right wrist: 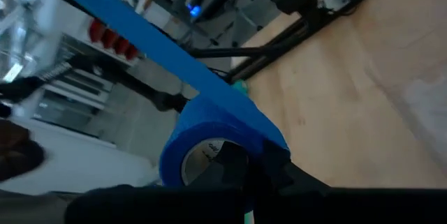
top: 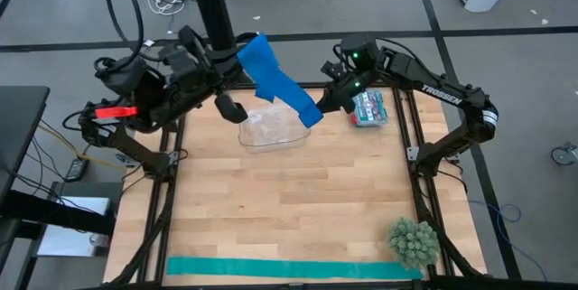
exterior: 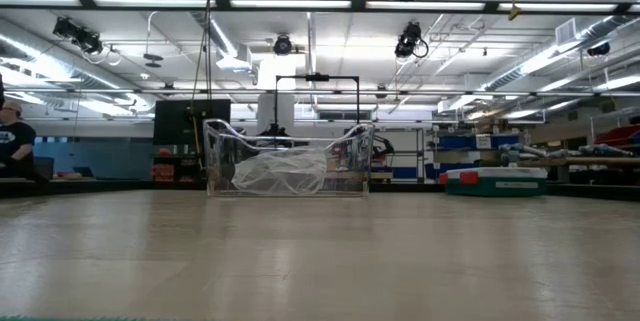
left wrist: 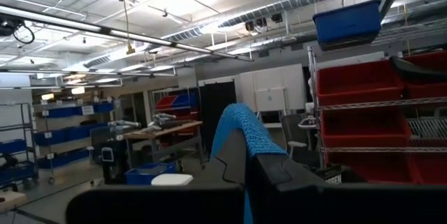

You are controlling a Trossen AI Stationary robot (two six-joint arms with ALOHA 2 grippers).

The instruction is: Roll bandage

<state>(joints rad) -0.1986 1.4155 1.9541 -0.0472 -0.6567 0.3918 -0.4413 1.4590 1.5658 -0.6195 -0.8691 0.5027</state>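
Two arms share one bandage [top: 275, 78], a royal-blue, ribbed elastic strip stretched taut in the air above the bench's [top: 289, 209] far edge. The right end effector [top: 318, 109] is clenched on the rolled end, a small cylinder wound on a pale core; the left end effector [top: 237, 58] is clenched on the free tail, which drapes over its fingers. Rolling looks partly done, with a good length unwound. The next move likely calls for the left end effector to let go of the tail. Beneath sits a clear plastic tray [top: 271, 129] holding crinkled film; a teal strip [top: 289, 267] lies flat along the near edge.
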